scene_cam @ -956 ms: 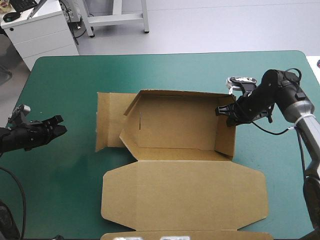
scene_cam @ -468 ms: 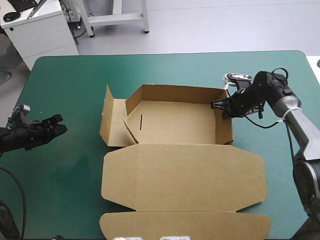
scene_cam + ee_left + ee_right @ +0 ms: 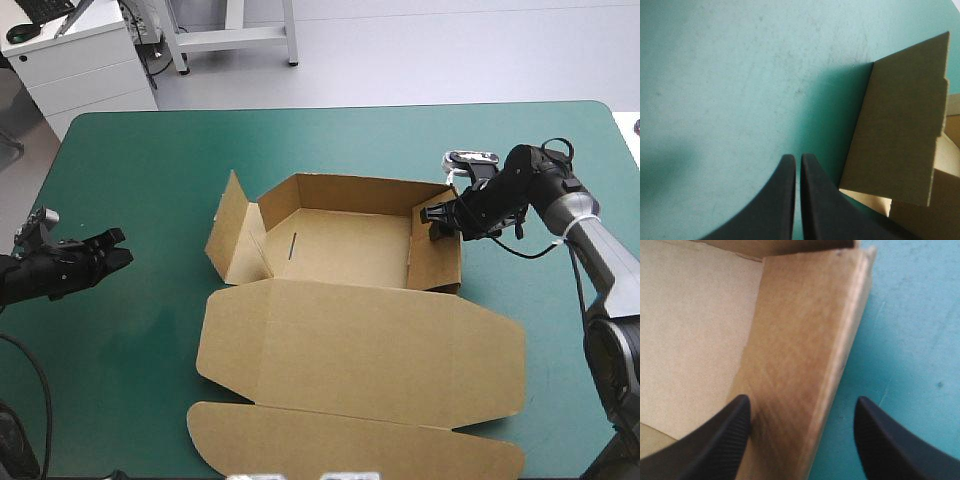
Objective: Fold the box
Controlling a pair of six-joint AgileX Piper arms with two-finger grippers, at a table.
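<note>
At the right end of the box, the right gripper stands wide open astride the right wall. One black finger is inside the tray and the other is outside over the teal-green tabletop. It grips nothing.

The box sits mid-tabletop. Its far wall and right wall are raised, and the left flap stands splayed outward from the box's left end. The lid lies flat on the robot's side of the box.

Well off to the left of the box, the left gripper hovers pinched to a point, empty, aimed toward that left flap.

We judge the step in hand to be setting the right wall. It looks doubled over, though we cannot tell whether its tab is seated.

To do this well:
- Keep both fingers square to the wall and centred along it.
- Press along the fold rather than across it.
- Go gently, because the box looks light and nothing pins it, so a sideways shove could slide or turn it.

We would bring the left gripper in against the box's left end as a brace before pushing hard. The left flap looks to be the next piece to need work.
</note>
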